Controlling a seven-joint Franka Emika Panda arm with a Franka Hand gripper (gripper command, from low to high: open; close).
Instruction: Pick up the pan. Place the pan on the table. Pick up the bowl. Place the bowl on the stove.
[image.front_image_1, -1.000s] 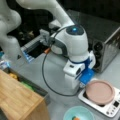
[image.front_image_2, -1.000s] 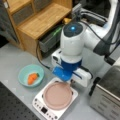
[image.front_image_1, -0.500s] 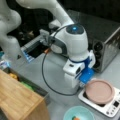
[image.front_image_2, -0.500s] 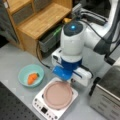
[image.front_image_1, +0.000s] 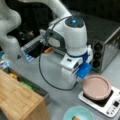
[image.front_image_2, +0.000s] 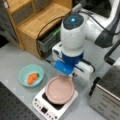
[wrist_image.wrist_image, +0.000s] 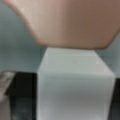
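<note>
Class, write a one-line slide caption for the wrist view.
Wrist close-up: a white gripper finger and the shallow pinkish-brown pan fill the frame, grey table behind.

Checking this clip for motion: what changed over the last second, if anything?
The pan has been lifted off the stove. The arm's wrist hangs at the pan's edge, the pan now above the stove; the gripper itself is visible in both front views. The bowl with its orange item stays on the table.

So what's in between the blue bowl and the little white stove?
Nothing: in a front view, only bare grey table lies between the teal bowl and the stove. The pink pan is held above the stove.
</note>
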